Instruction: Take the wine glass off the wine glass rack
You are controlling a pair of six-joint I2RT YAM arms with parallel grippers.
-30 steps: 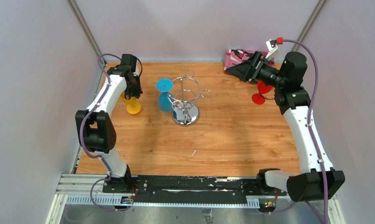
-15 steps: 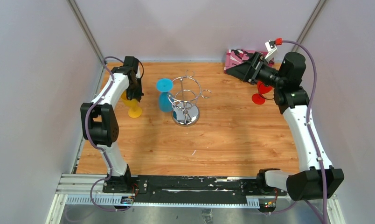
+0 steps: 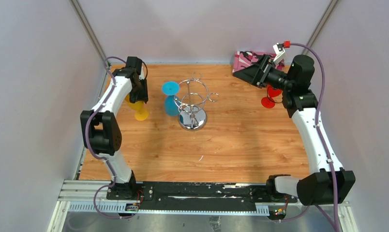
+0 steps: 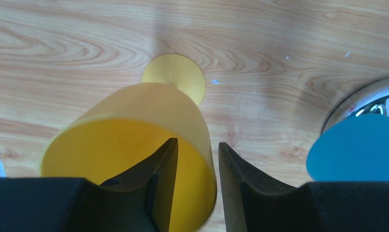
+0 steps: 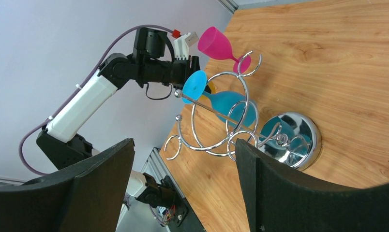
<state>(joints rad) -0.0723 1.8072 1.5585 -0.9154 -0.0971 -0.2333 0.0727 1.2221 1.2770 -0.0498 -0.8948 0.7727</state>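
Since a second ago the left gripper [image 4: 197, 145] has loosened on the yellow wine glass [image 4: 134, 111], its jaws now slightly apart astride the rim. Right gripper [image 5: 183, 142] hangs spread wide, facing the wine glass rack [image 5: 299, 130].

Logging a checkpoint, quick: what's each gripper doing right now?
Left gripper: open, fingers astride the rim of the yellow glass, not clamping it.
Right gripper: open wide, holding nothing.
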